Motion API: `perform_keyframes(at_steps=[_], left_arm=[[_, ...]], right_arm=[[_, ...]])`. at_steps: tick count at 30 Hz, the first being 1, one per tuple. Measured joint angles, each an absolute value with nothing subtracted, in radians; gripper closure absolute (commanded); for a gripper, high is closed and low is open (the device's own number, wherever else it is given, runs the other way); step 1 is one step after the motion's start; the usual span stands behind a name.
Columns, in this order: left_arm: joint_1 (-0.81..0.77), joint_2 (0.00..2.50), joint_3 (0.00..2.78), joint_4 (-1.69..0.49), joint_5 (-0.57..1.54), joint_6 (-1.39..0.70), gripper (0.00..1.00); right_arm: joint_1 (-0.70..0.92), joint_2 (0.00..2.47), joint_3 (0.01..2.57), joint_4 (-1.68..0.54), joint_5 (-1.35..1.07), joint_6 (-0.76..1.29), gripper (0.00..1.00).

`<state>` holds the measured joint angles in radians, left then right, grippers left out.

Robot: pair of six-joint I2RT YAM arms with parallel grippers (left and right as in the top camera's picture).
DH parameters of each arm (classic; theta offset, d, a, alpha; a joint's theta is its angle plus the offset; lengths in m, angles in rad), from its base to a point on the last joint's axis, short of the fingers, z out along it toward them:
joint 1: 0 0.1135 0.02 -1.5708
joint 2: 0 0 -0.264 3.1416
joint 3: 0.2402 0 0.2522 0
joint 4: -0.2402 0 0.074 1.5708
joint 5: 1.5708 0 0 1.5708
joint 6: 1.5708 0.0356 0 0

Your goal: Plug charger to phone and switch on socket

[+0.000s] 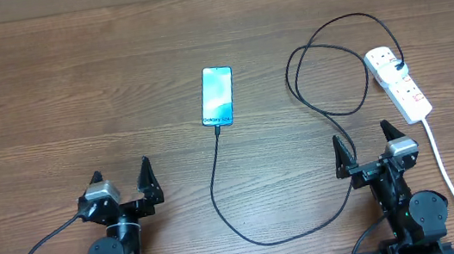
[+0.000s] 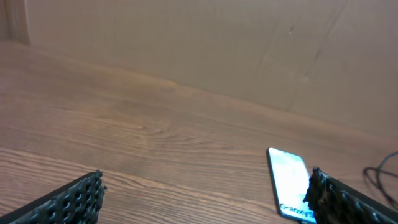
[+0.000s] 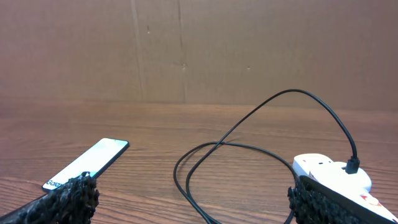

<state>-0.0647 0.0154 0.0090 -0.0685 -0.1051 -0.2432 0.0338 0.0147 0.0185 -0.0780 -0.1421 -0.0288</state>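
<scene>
Overhead: phone [image 1: 217, 96] flat on table [image 1: 74, 85], screen up, near the middle, well ahead of both arms. Cable [image 1: 248, 228] touching phone's near short edge at its tip; whether seated, cannot tell. From there curving toward the near edge between the arms, up past the right arm, looping loosely, ending in plug [image 1: 399, 67] on the strip [image 1: 398, 82]. Strip at far right, angled, white cord [image 1: 450, 178] trailing to the near edge beside the right arm. Red switches too small to read. Left gripper [image 1: 119, 170] spread wide, nothing between the fingers, held near the table's front edge. Right gripper [image 1: 361, 135] likewise spread wide and empty, short of the strip.

Left wrist: fingers [image 2: 68, 202] at the bottom corners, far apart, bare wood between. Phone at lower right, partly hidden by the right-hand finger. Bit of cable at the right edge. Cardboard wall [image 2: 186, 43] behind.

Right wrist: fingers at the bottom corners, gap wide, nothing held. Phone at lower left, cable loops in the middle, strip at lower right with plug standing in it
</scene>
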Motion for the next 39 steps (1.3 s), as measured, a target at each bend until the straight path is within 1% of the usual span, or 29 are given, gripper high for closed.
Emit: perform_keyframes(at_steps=[8,12,19,24,39], left_arm=[[-0.065,0.015,0.009,-0.073,-0.087,-0.047,0.01],[-0.063,0.015,0.009,-0.073,-0.087,0.000,0.00],[-0.054,0.015,0.009,-0.073,-0.087,0.003,0.00],[-0.017,0.015,0.009,-0.073,-0.089,-0.034,0.00],[-0.017,0.015,0.009,-0.072,-0.095,-0.049,0.01]], right_arm=[[0.033,0.015,0.019,-0.078,-0.142,-0.029,0.00],[0.033,0.015,0.019,-0.078,-0.142,-0.029,0.00],[0.034,0.015,0.019,-0.078,-0.142,-0.029,0.00],[0.033,0.015,0.019,-0.078,-0.142,-0.029,0.00],[0.034,0.015,0.019,-0.078,-0.142,-0.029,0.00]])
